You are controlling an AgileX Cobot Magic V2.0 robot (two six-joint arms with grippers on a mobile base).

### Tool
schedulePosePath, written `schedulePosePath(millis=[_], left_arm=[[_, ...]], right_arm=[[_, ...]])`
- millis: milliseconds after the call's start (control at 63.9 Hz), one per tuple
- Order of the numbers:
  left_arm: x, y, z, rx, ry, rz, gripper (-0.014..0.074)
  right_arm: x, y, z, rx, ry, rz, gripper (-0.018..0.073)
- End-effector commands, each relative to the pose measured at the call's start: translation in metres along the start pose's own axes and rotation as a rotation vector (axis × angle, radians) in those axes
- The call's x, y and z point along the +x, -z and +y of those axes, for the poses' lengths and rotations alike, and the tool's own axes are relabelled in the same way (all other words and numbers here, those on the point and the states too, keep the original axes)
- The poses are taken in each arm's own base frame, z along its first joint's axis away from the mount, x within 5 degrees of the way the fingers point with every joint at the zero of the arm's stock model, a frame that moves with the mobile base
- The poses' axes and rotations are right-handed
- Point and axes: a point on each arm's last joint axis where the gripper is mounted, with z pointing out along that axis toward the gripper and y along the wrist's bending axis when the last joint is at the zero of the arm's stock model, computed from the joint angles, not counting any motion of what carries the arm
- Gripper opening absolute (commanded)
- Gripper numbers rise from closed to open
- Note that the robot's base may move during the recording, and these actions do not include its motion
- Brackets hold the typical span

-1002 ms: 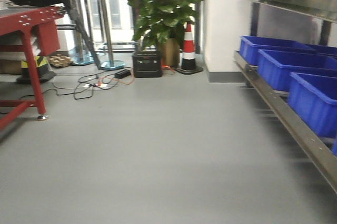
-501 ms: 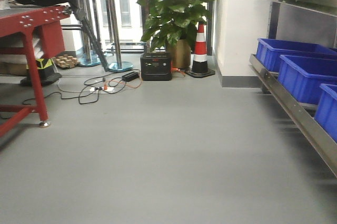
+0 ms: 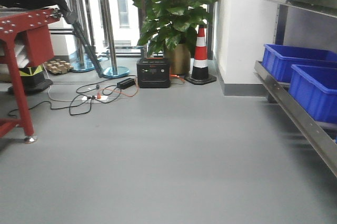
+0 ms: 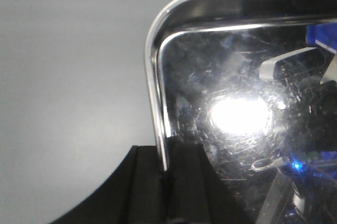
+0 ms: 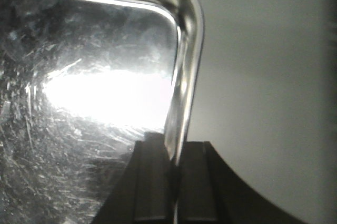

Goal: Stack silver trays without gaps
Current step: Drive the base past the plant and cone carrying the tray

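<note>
A shiny silver tray (image 4: 231, 77) fills the left wrist view, its rounded corner at top left and grey floor beyond. My left gripper (image 4: 164, 167) is shut on its left rim, one black finger on each side of the thin edge. The right wrist view shows a silver tray (image 5: 89, 82) from the other side, with a bright glare on its scratched bottom. My right gripper (image 5: 176, 162) is shut on its right rim. I cannot tell whether both grippers hold one tray. Neither tray nor grippers show in the front view.
Ahead lies grey floor. A steel shelf rail (image 3: 300, 121) with blue bins (image 3: 297, 63) runs along the right. A red metal frame (image 3: 21, 50) stands at left. Cables (image 3: 87, 98), a black box (image 3: 153, 73), a striped cone (image 3: 200, 56) and a potted plant (image 3: 176, 8) stand at the back.
The front view has moved forward: the blue bins slid toward the right edge, the red frame toward the left edge, and fewer bins show now.
</note>
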Motion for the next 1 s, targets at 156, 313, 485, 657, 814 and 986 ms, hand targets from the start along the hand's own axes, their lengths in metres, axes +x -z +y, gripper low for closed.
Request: schedulePosePath(millis=[156, 313, 485, 657, 814, 986], left_arm=[[-0.0049, 0.0066, -0.0023, 0.018, -0.02, -0.055, -0.0016], [-0.0049, 0.0066, -0.0023, 0.018, -0.02, -0.055, -0.0016], [-0.0053, 0.0062, -0.0012, 0.006, -0.031, -0.058, -0.0016], [-0.0053, 0.0062, -0.0012, 0.006, -0.031, -0.058, -0.0016], [-0.0053, 0.0062, -0.0012, 0.006, -0.031, -0.058, -0.0016], [-0.0053, 0.0062, -0.0012, 0.006, -0.031, -0.058, -0.0016]], right_arm=[[-0.005, 0.0052, -0.002, 0.005, 0.037, -0.052, -0.007], [-0.005, 0.0052, -0.002, 0.005, 0.037, -0.052, -0.007], [-0.0051, 0.0052, -0.0019, 0.004, 0.037, -0.054, -0.007], [-0.0053, 0.0052, -0.0018, 0.003, 0.037, -0.056, -0.007], [-0.0053, 0.0052, -0.0018, 0.003, 0.037, -0.056, -0.007], [-0.0053, 0.0052, -0.0018, 0.003, 0.037, -0.056, -0.007]])
